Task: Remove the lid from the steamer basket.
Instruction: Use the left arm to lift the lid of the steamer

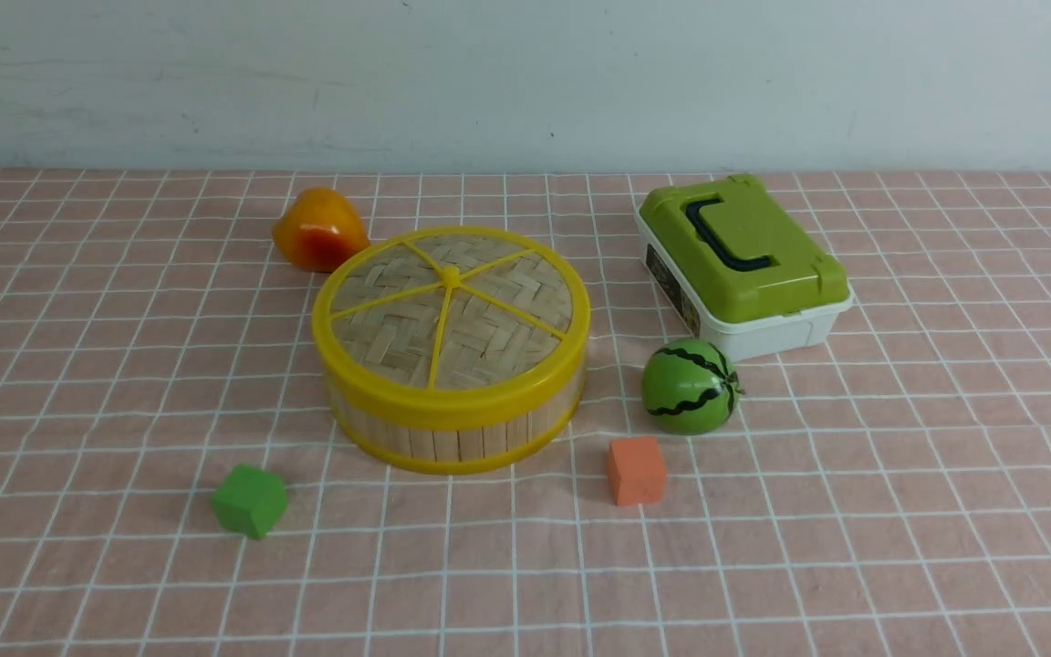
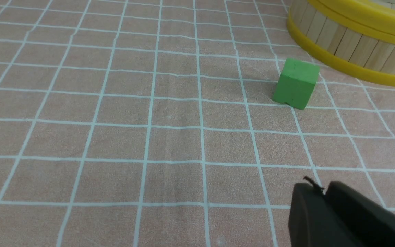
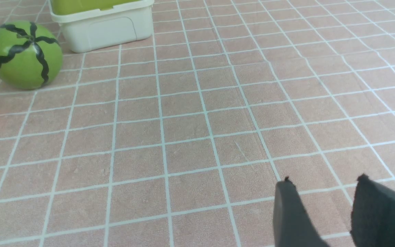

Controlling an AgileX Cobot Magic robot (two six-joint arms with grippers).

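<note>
The lid (image 1: 451,315), a woven bamboo disc with a yellow rim, spokes and centre knob, sits closed on the steamer basket (image 1: 452,429), a round tub with bamboo-slat walls, in the middle of the table. Neither arm shows in the front view. In the left wrist view my left gripper (image 2: 322,189) is shut and empty above the cloth, well short of the basket's wall (image 2: 351,44). In the right wrist view my right gripper (image 3: 324,183) is open and empty over bare cloth, away from the basket.
A green cube (image 1: 250,500) (image 2: 296,84) lies front-left of the basket. An orange cube (image 1: 636,470) and a toy watermelon (image 1: 690,386) (image 3: 24,55) lie front-right. A white box with a green lid (image 1: 743,260) stands at the right, an orange fruit (image 1: 317,230) behind.
</note>
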